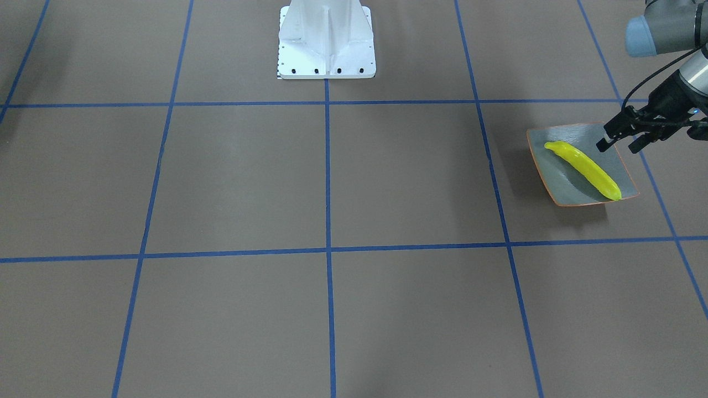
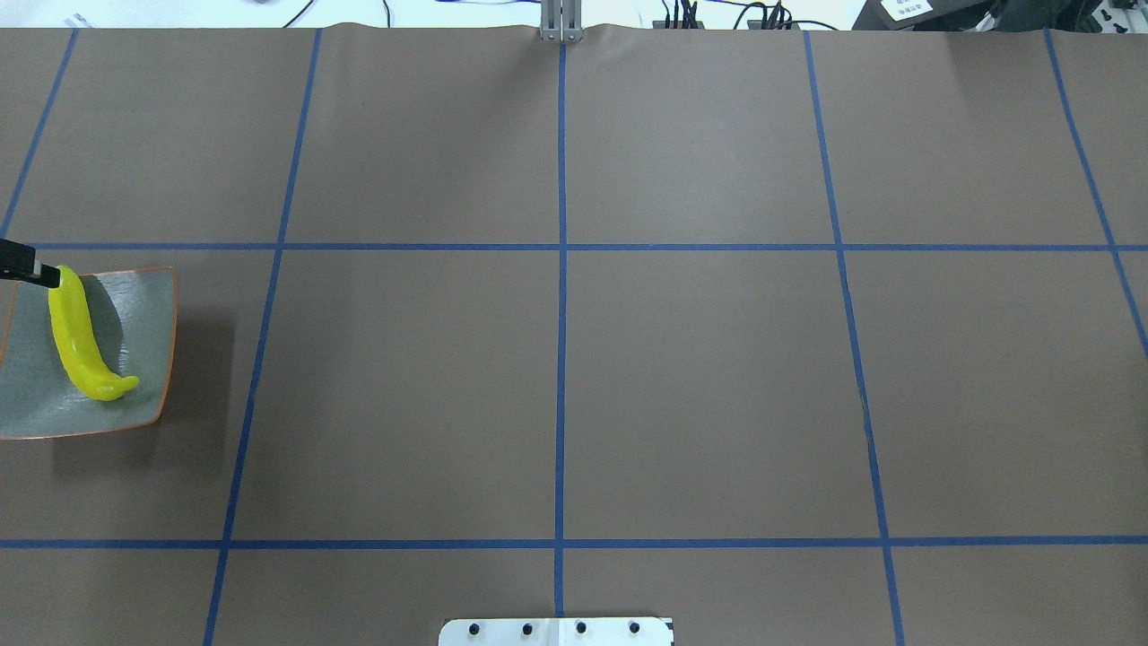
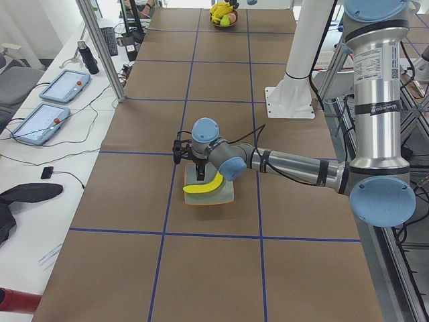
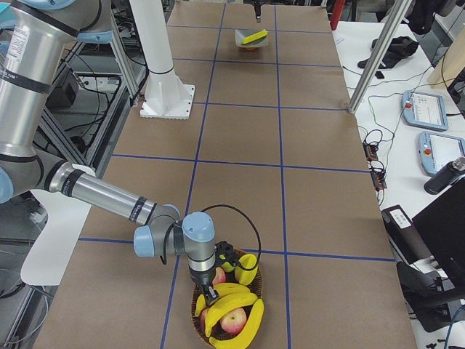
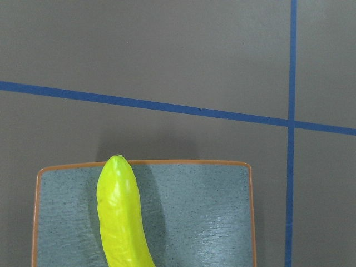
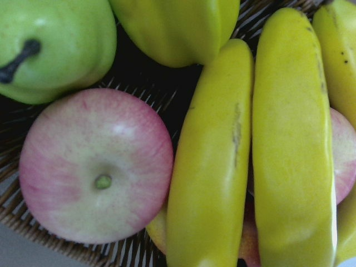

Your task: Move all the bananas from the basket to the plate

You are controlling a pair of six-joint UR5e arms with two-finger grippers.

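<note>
Overhead exterior: left fingers (image 2: 25, 266) mostly cropped, plate (image 2: 134, 332) edge clipped.

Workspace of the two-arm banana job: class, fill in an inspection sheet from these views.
surface: brown table cover with blue tape grid
job's things: one glossy yellow banana lies on the square grey-green plate; more yellow bananas in the woven basket
clutter: pink-red apple and green fruit in the basket
grippers: left gripper open, empty, above the plate's edge; right gripper down at the basket, state cannot be told
cables: black cable along the left wrist
surroundings: white robot base; pendants on side bench
</note>
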